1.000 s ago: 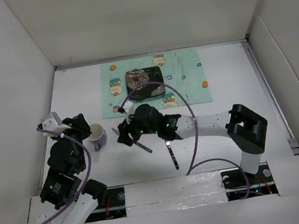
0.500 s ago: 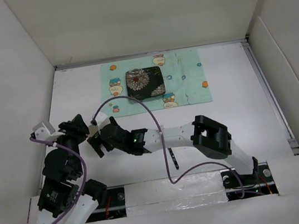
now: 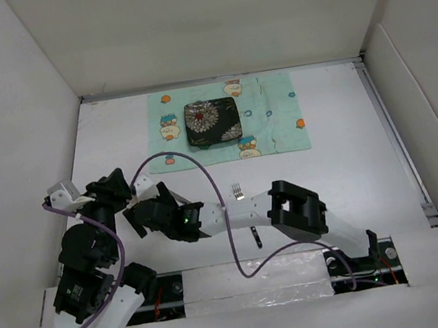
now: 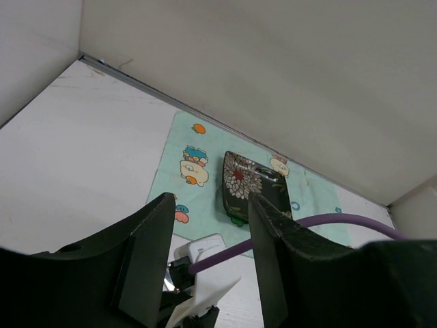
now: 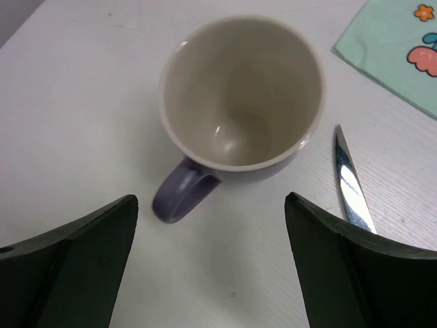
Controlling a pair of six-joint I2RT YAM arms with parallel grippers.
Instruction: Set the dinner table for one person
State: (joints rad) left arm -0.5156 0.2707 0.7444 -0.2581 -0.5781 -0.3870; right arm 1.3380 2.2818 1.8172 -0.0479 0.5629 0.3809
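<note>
A purple mug with a cream inside stands upright on the white dinner table, its handle toward my right gripper. That gripper is wide open just above and in front of the mug, and in the top view it hides the mug. A silver knife blade lies right of the mug. My left gripper is open and empty beside the right one; it also shows in the left wrist view. A dark floral plate sits on the mint-green cloth.
A fork with a black handle lies partly under my right arm, near the front middle. A purple cable loops over the table. White upright panels edge the surface on three sides.
My right arm has swung left from the table's middle to over the mug and no longer holds the black-handled utensil. My left gripper has barely moved.
</note>
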